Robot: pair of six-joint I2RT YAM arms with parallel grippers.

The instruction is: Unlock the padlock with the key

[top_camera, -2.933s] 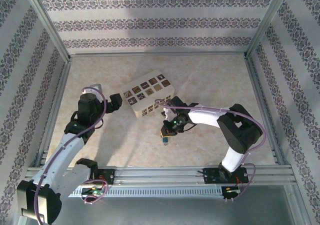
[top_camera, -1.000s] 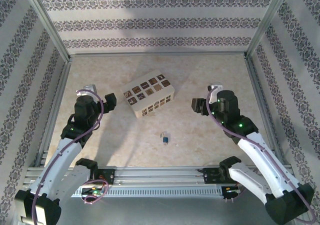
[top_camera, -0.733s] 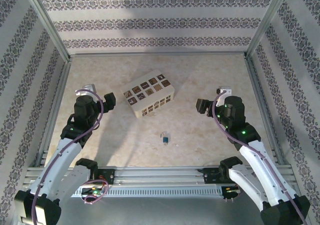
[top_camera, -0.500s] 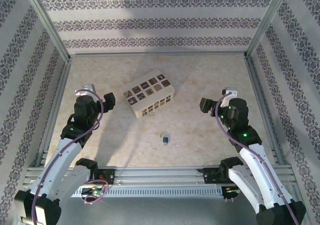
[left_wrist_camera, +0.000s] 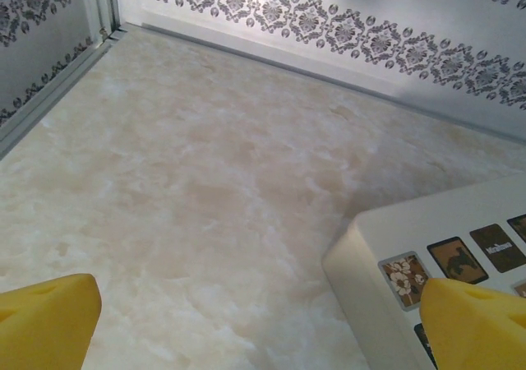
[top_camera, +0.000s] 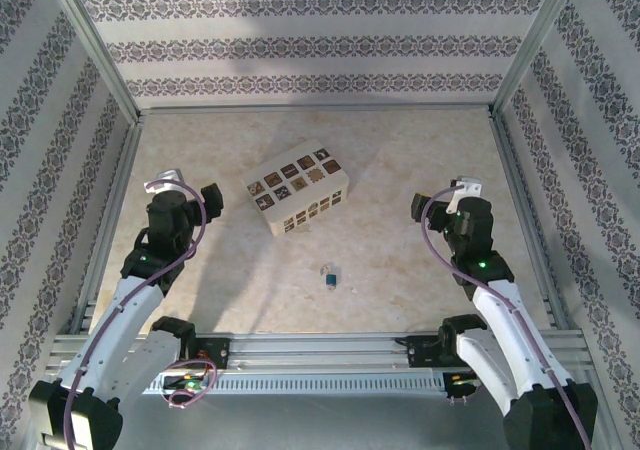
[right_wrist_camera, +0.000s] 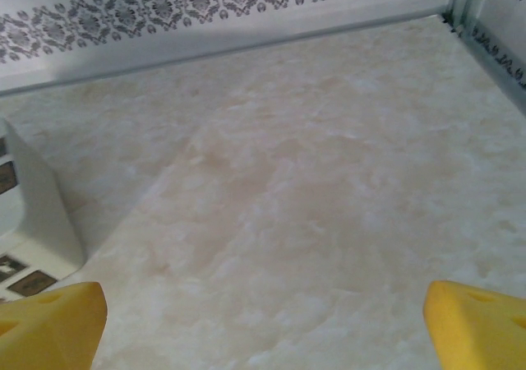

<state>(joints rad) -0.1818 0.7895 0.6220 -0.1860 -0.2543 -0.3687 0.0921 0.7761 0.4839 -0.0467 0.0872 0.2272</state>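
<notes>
A small blue and silver object (top_camera: 327, 275) lies on the table in front of the box; it is too small to tell padlock from key. My left gripper (top_camera: 210, 198) hovers at the left, well away from it, and its yellow fingertips (left_wrist_camera: 45, 321) stand wide apart with nothing between them. My right gripper (top_camera: 420, 208) hovers at the right, equally far from the object. Its yellow fingertips (right_wrist_camera: 49, 325) are also spread wide over bare table. In the wrist views the left gripper (left_wrist_camera: 263, 329) and right gripper (right_wrist_camera: 263, 329) are both open and empty.
A white box (top_camera: 297, 190) with patterned tiles on top lies tilted mid-table; its corner (left_wrist_camera: 411, 263) is close to my left gripper's right finger, and its edge (right_wrist_camera: 25, 214) shows left of my right gripper. Patterned walls with metal rails (top_camera: 315, 108) enclose the table.
My right arm has pulled back from the small object to the right side, leaving it on the table. The left gripper drew back slightly to the left.
</notes>
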